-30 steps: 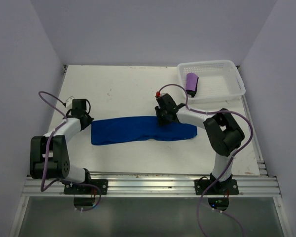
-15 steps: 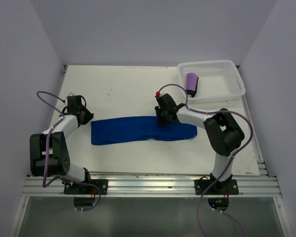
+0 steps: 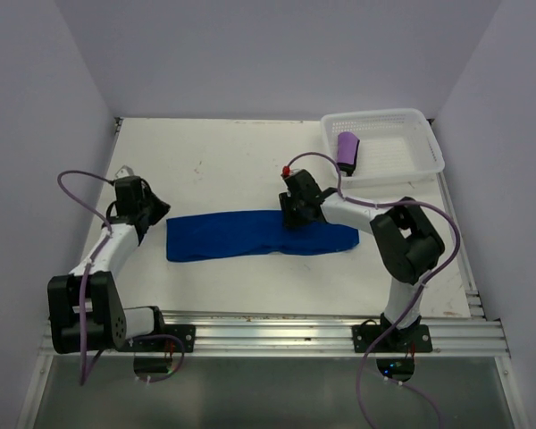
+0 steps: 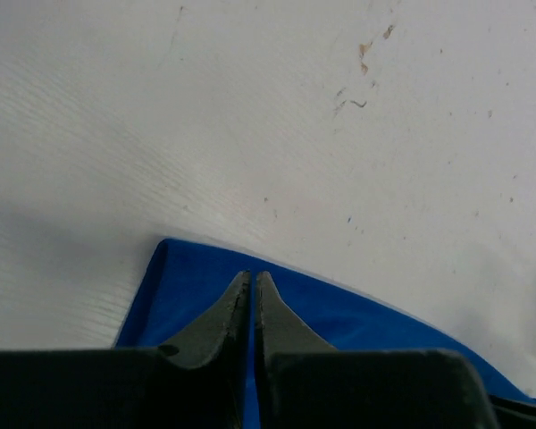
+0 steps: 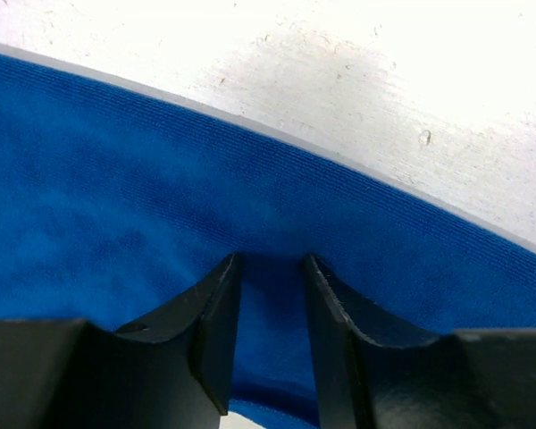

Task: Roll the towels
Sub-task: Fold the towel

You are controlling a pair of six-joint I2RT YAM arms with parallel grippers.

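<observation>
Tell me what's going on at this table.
Two arms are working on towels. The blue towel lies flat as a long strip across the table, not yet rolled. The right gripper is down on its far edge with jaws slightly apart; the left gripper, jaws nearly closed and empty, sits over its left end. A purple towel, already rolled, is in the white basket.

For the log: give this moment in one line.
purple towel in basket | blue towel flat, unrolled | right gripper open on it | left gripper nearly shut, empty
</observation>
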